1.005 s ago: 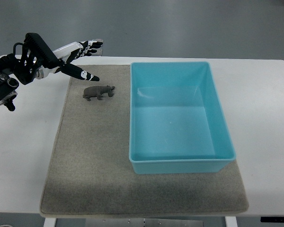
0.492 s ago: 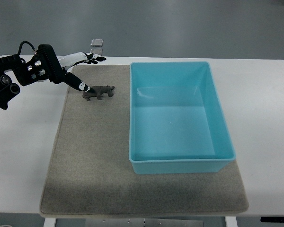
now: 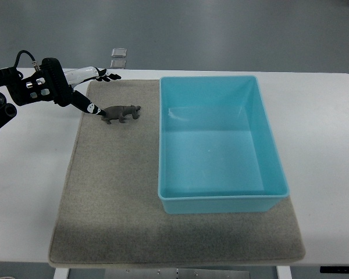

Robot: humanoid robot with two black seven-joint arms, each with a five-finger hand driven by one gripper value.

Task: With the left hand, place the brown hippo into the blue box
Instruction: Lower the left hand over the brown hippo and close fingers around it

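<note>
top view: left hand (image 3: 84, 93) reaches the brown hippo (image 3: 121, 113), fingers spread, one fingertip seemingly touching its rear; grasp pending, then carry to the blue box (image 3: 221, 197).

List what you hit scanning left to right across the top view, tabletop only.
left hand → brown hippo → blue box → bare white table at the right edge. The grey mat lies under the hippo and the box, so it is left out of the order.
</note>
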